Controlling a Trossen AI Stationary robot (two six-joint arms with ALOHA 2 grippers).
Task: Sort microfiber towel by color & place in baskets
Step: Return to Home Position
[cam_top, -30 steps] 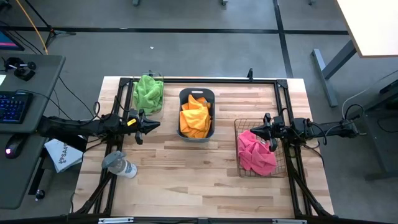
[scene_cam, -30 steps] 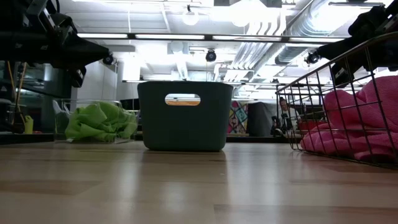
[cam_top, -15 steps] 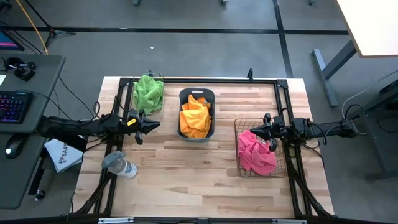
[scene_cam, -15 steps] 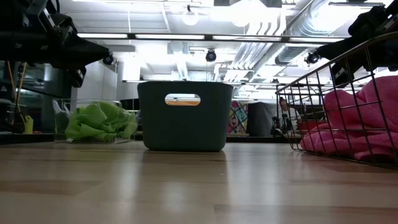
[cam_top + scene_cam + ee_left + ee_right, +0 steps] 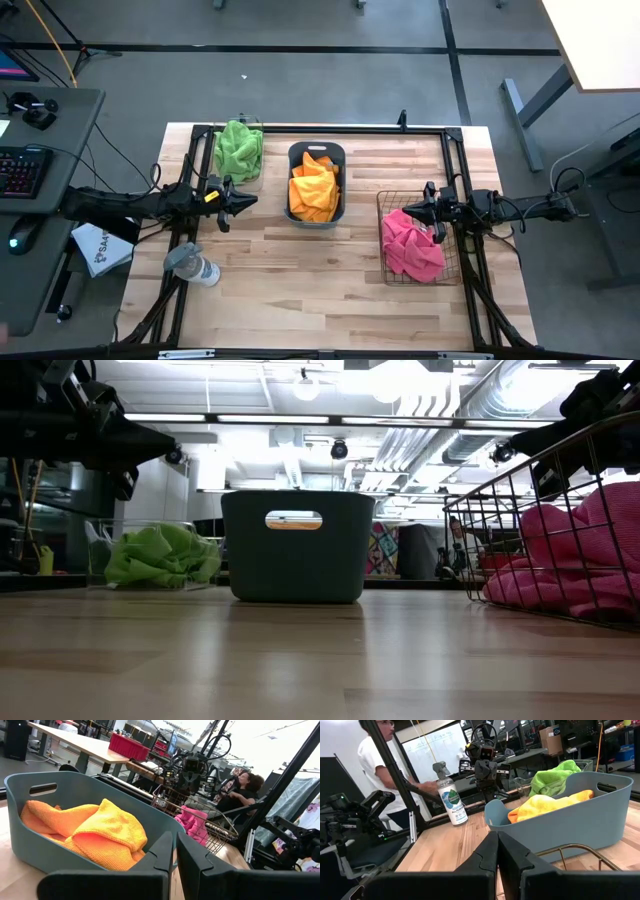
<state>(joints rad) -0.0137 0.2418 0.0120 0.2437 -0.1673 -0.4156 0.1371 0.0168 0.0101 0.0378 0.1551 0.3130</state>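
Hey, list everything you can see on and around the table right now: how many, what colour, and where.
table: one, light wood
clear bin: one, see-through, left of the tub
green towels: heap, count unclear, in the clear bin
teal tub: one, mid-table
orange towels: heap, count unclear, in the teal tub
wire basket: one, dark, right side
pink towels: heap, count unclear, in the wire basket
spray bottle: one, clear, grey top, table's left edge
people: at least two, one in a white shirt, one in dark clothes, beyond the table
left hand: dark, shut, near the left edge
right hand: dark, shut, over the wire basket
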